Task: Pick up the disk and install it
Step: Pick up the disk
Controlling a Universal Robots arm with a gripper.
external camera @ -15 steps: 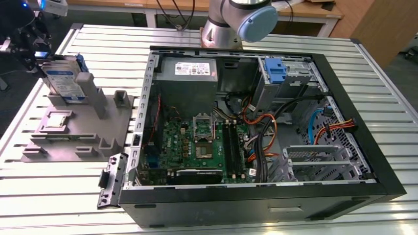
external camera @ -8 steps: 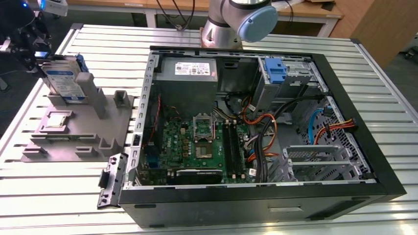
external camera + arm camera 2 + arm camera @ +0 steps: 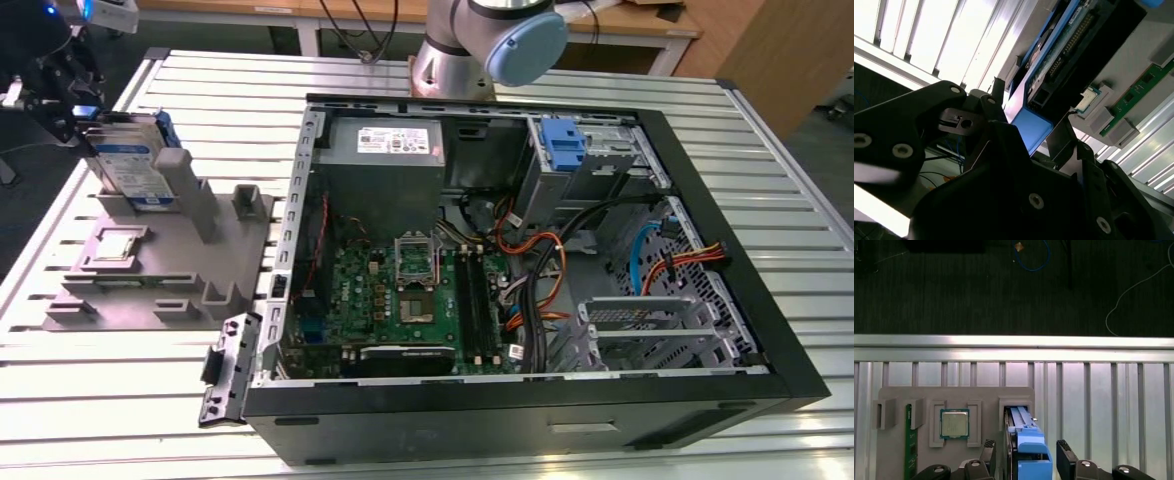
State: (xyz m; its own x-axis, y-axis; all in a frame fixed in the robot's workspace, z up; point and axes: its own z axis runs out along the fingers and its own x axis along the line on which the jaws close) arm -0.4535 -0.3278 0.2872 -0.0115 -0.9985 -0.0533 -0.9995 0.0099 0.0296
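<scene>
Exterior view, upper left of the frame: the disk (image 3: pixel 134 165) stands on edge in the grey stand (image 3: pixel 147 255), leaving its upper edge free to grasp. In the first wrist view the gripper (image 3: pixel 1026 446) straddles that blue-framed edge, with its fingers (image 3: pixel 1066 451) apart and seemingly not yet pinching.

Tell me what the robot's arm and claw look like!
The arm is a shiny silver-grey tube with a round light-blue cap on its joint. The gripper is black and chunky, with two fingers and small silver screw heads.
</scene>
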